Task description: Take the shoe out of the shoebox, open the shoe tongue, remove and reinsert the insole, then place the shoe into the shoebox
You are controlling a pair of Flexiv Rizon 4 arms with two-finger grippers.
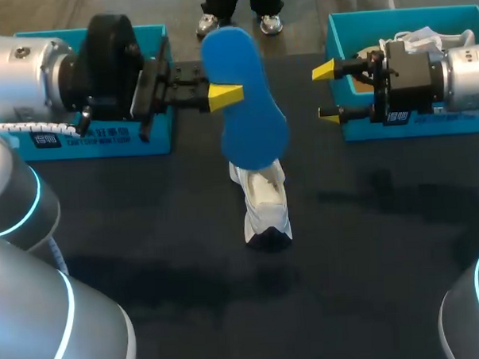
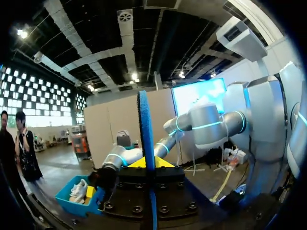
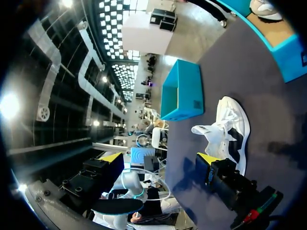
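My left gripper (image 1: pixel 220 94) is shut on the edge of a blue insole (image 1: pixel 245 100) and holds it up in the air above the shoe. In the left wrist view the insole (image 2: pixel 145 129) stands edge-on between the fingers of my left gripper (image 2: pixel 147 165). The white shoe (image 1: pixel 264 204) lies on the dark table under the insole, its opening upward. My right gripper (image 1: pixel 325 93) stands open to the right of the insole and touches nothing. From the right wrist, the shoe (image 3: pixel 231 129) lies ahead of and below the open right gripper (image 3: pixel 159 158).
A blue shoebox (image 1: pixel 103 144) stands at the back left behind my left arm. A second blue box (image 1: pixel 357 131) at the back right holds another white shoe (image 1: pixel 412 38). The table (image 1: pixel 229 307) is dark cloth.
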